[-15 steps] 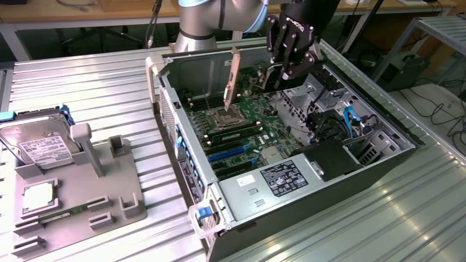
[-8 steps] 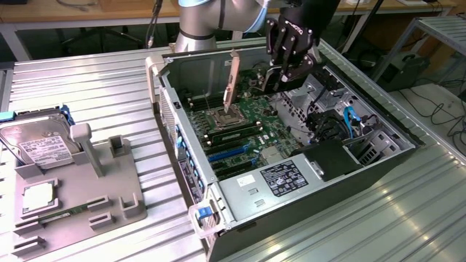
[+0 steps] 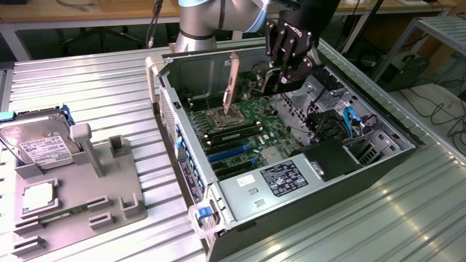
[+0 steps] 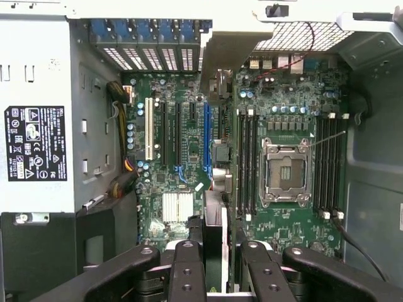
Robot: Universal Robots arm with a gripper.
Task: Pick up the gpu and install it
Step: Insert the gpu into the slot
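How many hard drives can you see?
1: the hard drive lies on the grey fixture, at the exterior view's left. Others may sit hidden inside the case.

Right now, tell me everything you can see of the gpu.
The gpu is a thin, flat card. In the exterior view its metal end bracket shows as a tan-brown strip, standing nearly upright with a slight lean, inside the open computer case above the green motherboard. In the wrist view it is edge-on, dark with a pale edge, clamped between the fingers of the pincer. It is not seated in a slot.
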